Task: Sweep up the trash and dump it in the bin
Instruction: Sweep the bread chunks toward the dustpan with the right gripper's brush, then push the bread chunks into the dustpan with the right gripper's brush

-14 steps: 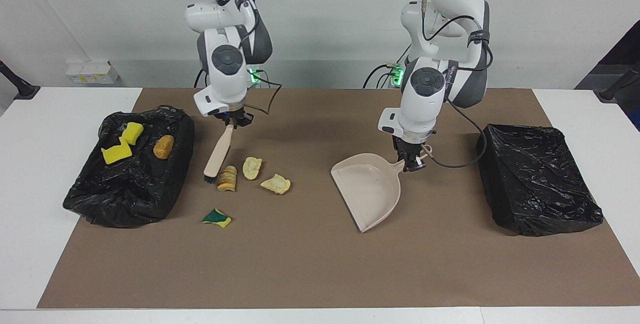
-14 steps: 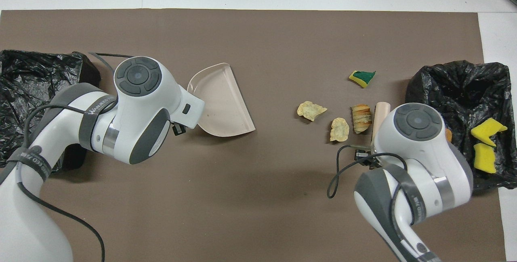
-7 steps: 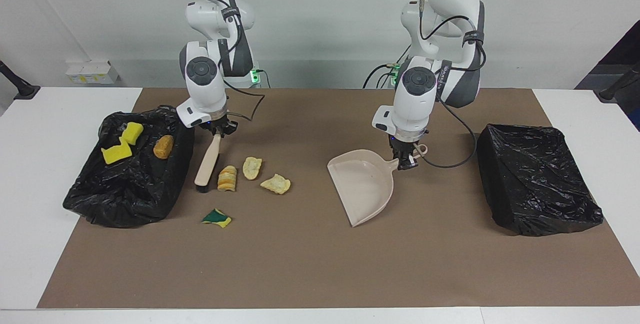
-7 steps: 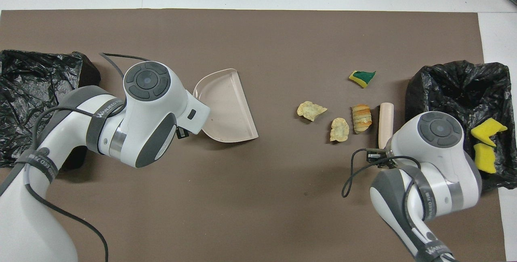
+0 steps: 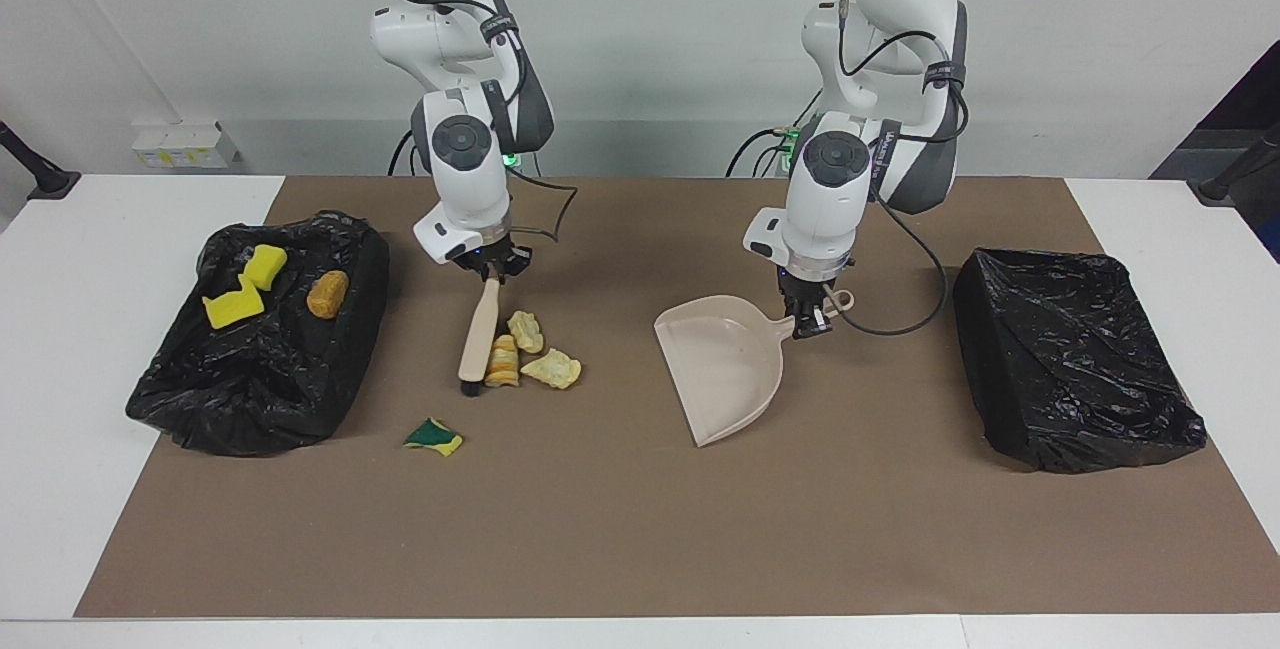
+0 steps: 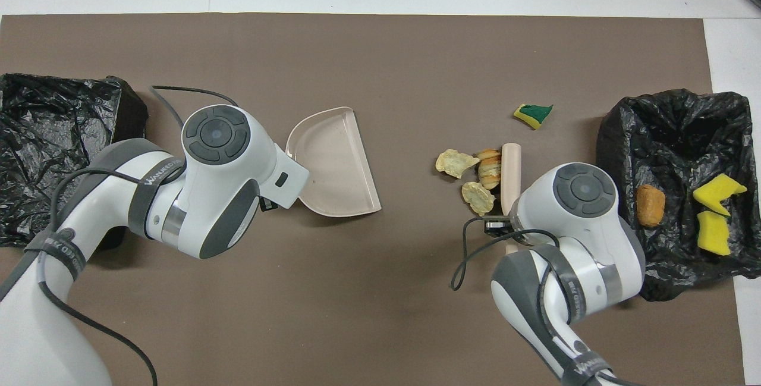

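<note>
Grey strap on left arm (image 6: 148, 179): "WANJEED", partly legible. Other strap txt partly legible too.

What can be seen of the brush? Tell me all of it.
The brush has a plain beige handle, plastic by its look, and short black bristles at its low end. It slants down from the right gripper, which is shut on the handle's top. The bristles rest on the brown mat, hard against the striped bread chunk.
</note>
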Controlling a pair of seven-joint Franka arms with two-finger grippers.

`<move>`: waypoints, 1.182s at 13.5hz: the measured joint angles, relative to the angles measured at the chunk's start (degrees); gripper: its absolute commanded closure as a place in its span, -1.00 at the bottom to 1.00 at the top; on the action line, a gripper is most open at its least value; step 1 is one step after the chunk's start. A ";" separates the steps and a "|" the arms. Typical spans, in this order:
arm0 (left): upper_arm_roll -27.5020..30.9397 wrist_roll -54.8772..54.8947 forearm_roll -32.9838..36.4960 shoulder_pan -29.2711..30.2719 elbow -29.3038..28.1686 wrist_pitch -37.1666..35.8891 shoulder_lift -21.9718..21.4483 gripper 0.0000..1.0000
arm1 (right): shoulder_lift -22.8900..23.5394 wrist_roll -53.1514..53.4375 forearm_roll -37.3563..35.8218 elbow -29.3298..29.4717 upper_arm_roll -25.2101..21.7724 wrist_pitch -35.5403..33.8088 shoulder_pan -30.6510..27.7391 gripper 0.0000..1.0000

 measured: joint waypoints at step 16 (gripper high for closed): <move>0.03 0.03 0.00 -0.02 -2.51 2.45 -1.23 1.00 | 10.33 -12.88 16.32 23.21 0.39 -13.35 8.02 1.00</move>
